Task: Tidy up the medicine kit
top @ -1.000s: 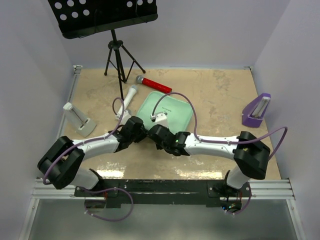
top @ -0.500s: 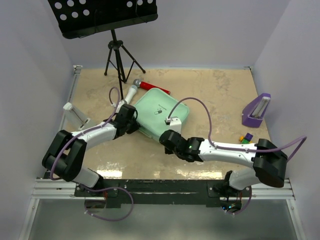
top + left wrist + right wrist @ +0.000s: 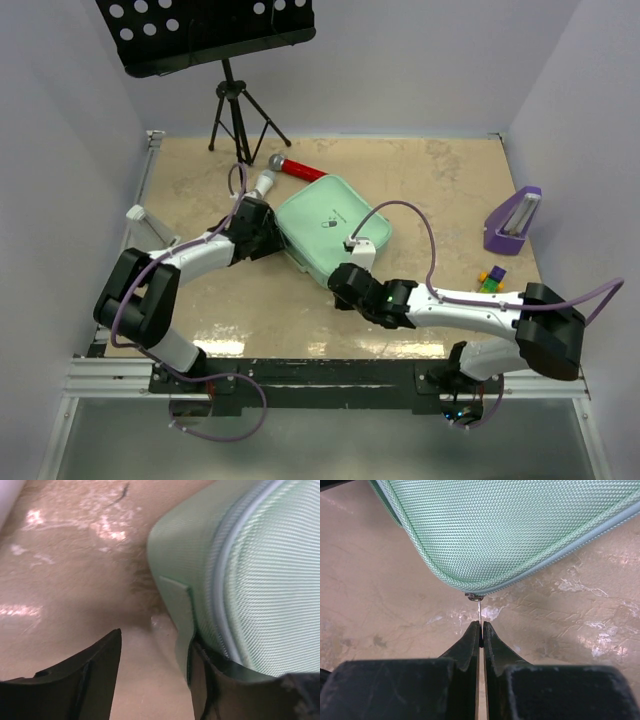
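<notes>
Mint-green woven-fabric medicine kit (image 3: 325, 225) is sat mid-tabletop (image 3: 440, 190). Its thin metal zipper pull (image 3: 478, 611) looks pinched by the right end effector (image 3: 480, 626); the left end effector (image 3: 155, 647) is held half-spread against the kit's side. Unzipping is in hand, so a steady pull along the seam is needed.

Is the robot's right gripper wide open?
No, the right gripper is pinched shut on the thin metal zipper pull of the mint-green fabric case.
</notes>
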Action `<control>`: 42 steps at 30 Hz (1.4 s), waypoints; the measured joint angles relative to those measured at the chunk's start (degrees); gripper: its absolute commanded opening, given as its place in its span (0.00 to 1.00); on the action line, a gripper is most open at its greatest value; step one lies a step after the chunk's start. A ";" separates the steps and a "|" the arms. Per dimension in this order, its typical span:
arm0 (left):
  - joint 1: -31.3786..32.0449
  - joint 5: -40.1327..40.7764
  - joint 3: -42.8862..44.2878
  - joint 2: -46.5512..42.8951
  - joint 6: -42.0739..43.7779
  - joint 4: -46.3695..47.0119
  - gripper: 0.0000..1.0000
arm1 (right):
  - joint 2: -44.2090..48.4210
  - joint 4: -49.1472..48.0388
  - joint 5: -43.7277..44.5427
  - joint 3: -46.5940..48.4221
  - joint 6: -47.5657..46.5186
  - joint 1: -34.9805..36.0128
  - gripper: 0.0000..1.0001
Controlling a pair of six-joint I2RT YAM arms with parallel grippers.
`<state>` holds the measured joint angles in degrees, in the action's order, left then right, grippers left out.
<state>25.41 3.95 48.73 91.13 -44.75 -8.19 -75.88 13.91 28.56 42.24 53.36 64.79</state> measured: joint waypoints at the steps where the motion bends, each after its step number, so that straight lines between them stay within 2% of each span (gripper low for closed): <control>1: -0.50 -0.15 -0.85 -0.70 -0.13 0.11 0.66 | -0.66 0.22 0.17 0.28 -0.26 0.11 0.00; 7: -0.48 -0.72 -8.24 -12.20 -2.82 0.26 0.71 | -4.87 2.01 0.28 3.17 -2.27 0.76 0.00; 12: 5.31 0.20 -10.40 -17.73 -7.72 1.33 0.72 | -9.97 3.30 0.42 7.89 -4.52 1.25 0.00; 16: 8.81 2.34 -11.21 -17.75 -11.85 1.64 0.73 | -13.60 4.17 0.46 12.00 -6.10 1.46 0.00; 25: 9.40 6.47 -13.60 -17.53 -19.65 4.17 0.73 | -14.75 5.01 0.44 13.70 -7.72 1.46 0.00; 32: 9.60 8.61 -13.97 -17.46 -22.71 4.37 0.67 | -14.95 5.44 0.42 14.97 -8.20 1.53 0.00; 42: 9.42 12.87 -17.31 -17.73 -23.34 0.13 0.70 | -18.29 5.81 0.24 18.93 -9.51 1.97 0.00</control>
<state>34.83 16.82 31.42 73.41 -68.10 -8.05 -94.17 19.73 28.80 61.17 43.86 66.76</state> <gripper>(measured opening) 0.693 0.035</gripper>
